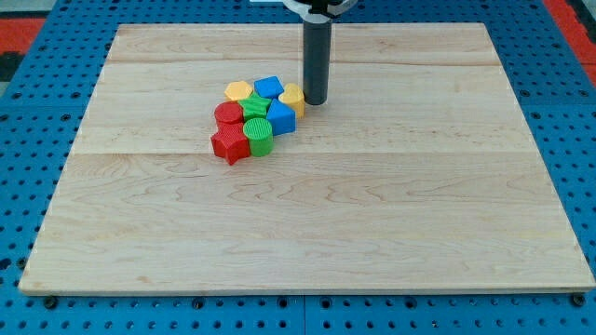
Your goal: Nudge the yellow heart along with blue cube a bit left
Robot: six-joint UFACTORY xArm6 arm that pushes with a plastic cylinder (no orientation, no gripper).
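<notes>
A pale wooden board [372,214] lies on a blue pegboard [28,140]. Above centre, toward the view's left, sits a tight cluster of blocks. My tip [316,100] has no fingers and touches the yellow heart [292,98] on its right side. The blue cube [280,118] sits just left of the heart, touching it

Single camera view, no second view to overlap. Looks down at slant from board's 6 o'clock edge, facing toward 12 o'clock. Mid distance: whole wooden board [372,242] fits frame, blue pegboard [28,140] margin on all sides. Far edge appears narrower than near edge. Rod enters from 12 o'clock, upper part cropped; my tip [317,101] visible.
</notes>
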